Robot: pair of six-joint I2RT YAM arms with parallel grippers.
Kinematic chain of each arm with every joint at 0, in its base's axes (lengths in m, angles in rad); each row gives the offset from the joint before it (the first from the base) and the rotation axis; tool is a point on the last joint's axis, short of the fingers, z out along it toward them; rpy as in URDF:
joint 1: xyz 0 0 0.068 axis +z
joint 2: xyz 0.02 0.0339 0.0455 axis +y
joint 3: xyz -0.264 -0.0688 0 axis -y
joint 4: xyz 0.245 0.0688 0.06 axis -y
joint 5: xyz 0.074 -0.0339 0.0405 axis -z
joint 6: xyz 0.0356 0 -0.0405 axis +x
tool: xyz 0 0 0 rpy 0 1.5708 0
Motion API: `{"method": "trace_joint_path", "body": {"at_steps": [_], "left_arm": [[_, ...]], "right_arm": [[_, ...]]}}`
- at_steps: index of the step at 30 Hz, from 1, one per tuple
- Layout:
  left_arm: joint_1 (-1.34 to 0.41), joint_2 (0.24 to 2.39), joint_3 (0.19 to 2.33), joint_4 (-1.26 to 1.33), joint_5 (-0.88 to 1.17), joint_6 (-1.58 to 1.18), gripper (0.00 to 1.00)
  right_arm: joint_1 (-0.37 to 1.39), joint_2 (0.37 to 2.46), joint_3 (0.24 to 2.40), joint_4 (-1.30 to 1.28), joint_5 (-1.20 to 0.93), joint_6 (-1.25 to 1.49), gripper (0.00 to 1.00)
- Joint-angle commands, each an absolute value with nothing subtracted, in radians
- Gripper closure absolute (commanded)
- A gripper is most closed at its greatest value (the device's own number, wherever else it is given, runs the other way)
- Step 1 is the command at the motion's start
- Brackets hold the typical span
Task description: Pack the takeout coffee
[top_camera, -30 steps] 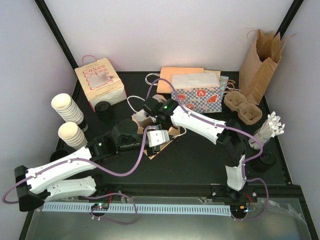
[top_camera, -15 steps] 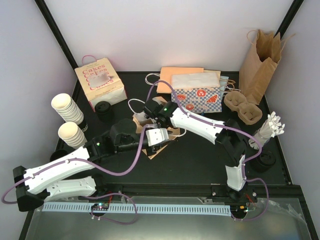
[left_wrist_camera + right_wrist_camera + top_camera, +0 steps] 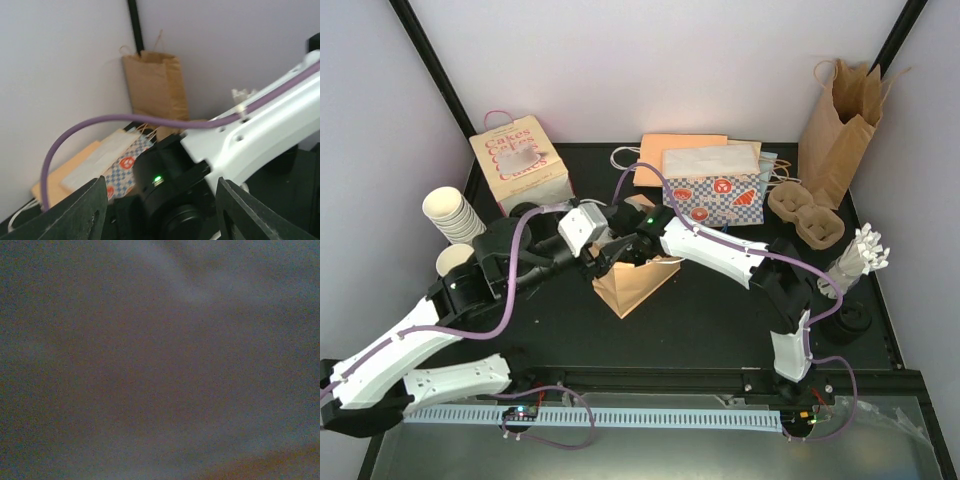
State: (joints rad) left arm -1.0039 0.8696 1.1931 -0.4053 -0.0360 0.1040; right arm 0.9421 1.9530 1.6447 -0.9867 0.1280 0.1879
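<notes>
Well, L jaws open nr brown bag [image 3: 638, 286].

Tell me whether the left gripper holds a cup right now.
No, the left gripper stands open in the wrist view, with nothing between its fingers.

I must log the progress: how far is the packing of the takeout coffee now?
Not packed yet: the left end effector is open and empty, and no coffee shows beside the brown paper bag lying mid-table, which is still flat. In hand: the right end effector sits at the bag's mouth. Left: opening the bag and packing the coffee.
</notes>
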Motion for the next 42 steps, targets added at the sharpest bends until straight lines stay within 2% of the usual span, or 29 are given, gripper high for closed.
{"method": "trace_joint_path", "body": {"at_steps": [1, 11, 17, 25, 32, 37, 42], "left_arm": [[-0.923, 0.874, 1.238, -0.561, -0.093, 0.045, 0.38], [-0.563, 0.93, 1.31, -0.728, 0.073, -0.111, 0.34], [-0.42, 0.972, 1.302, -0.772, 0.146, -0.153, 0.33], [-0.345, 1.051, 1.279, -0.773, 0.238, -0.127, 0.32], [-0.345, 1.12, 1.264, -0.741, 0.342, -0.094, 0.37], [-0.344, 1.17, 1.277, -0.799, 0.327, -0.12, 0.4], [-0.311, 1.177, 1.261, -0.831, 0.295, -0.177, 0.39]], "right_arm": [[0.947, 1.963, 1.612, -1.024, 0.118, 0.179, 0.76], [0.948, 1.954, 1.609, -1.021, 0.12, 0.176, 0.76], [0.951, 1.95, 1.607, -1.019, 0.123, 0.173, 0.76], [0.953, 1.941, 1.602, -1.016, 0.124, 0.169, 0.76], [0.953, 1.912, 1.585, -0.997, 0.131, 0.172, 0.77], [0.953, 1.854, 1.552, -0.948, 0.142, 0.169, 0.77], [0.953, 1.829, 1.542, -0.928, 0.15, 0.161, 0.77]]}}
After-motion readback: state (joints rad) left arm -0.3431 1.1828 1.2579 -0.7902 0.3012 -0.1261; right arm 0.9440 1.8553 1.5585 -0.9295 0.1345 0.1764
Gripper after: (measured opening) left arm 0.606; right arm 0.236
